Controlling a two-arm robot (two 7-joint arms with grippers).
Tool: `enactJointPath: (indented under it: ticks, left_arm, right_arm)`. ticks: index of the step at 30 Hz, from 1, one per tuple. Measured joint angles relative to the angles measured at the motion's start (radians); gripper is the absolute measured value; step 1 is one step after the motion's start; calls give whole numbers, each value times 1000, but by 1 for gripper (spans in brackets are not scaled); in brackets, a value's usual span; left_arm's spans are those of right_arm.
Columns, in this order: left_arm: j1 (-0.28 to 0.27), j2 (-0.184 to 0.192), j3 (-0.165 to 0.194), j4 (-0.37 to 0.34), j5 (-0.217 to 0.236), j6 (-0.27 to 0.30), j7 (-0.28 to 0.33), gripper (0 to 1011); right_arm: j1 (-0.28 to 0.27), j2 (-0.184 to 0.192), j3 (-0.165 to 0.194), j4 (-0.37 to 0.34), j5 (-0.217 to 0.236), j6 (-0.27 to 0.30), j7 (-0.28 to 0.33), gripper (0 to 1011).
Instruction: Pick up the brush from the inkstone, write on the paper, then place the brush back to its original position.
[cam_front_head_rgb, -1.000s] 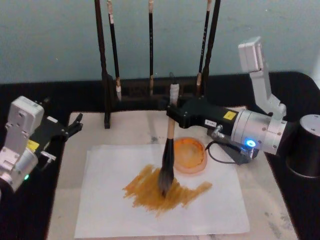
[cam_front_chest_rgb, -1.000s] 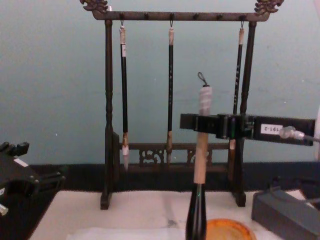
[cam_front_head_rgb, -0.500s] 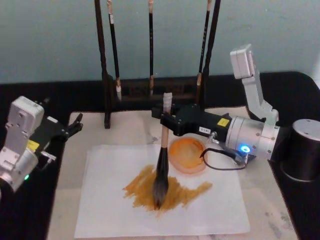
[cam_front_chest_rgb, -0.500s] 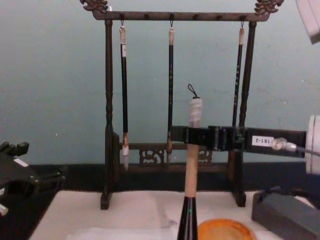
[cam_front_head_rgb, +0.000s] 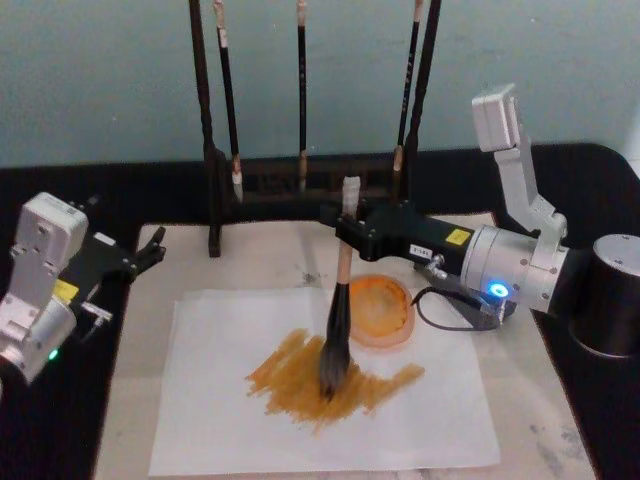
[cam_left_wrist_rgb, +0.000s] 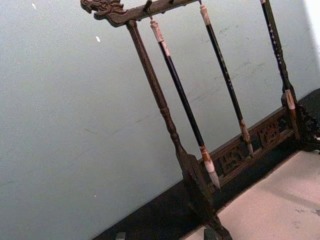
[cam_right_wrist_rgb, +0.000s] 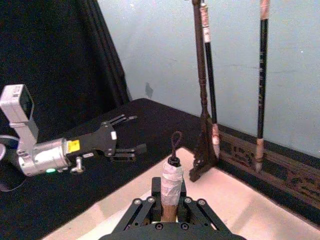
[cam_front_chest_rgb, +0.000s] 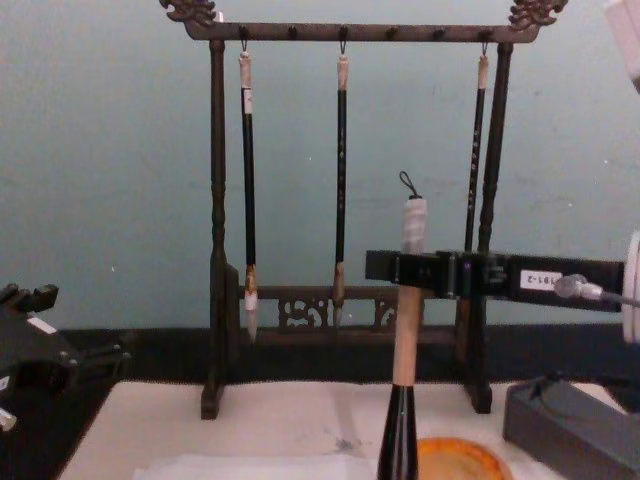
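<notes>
Holding the brush (cam_front_head_rgb: 338, 300) tight in my right gripper (cam_front_head_rgb: 346, 222), tip down on the paper (cam_front_head_rgb: 220, 400).

My fingers pinch the tan handle just under its white cap, and the brush hangs almost straight down from them. Its dark bristles seem to touch the paper in the middle of the orange-brown strokes (cam_front_head_rgb: 290, 375). The inkstone (cam_front_head_rgb: 385, 310) sits just beside the brush, at the paper's far edge. My left gripper (cam_front_head_rgb: 148, 250) rests well apart on the left, fingers spread, holding nothing.
</notes>
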Motion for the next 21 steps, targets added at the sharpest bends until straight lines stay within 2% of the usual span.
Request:
enactJointPath:
  ticks: [10,15,21]
  left_arm:
    - [0,0,0,0,0,0,0,1010]
    - [0,0,0,0,0,0,0,1010]
    - [0,0,0,0,0,0,0,1010]
  right_arm:
    - [-7,-1,25,6,-12,-7,-20,156]
    - [-14,0,45,-8,17,-1,-18,156]
    - [-31,3,74,-38,79,4,-15,156]
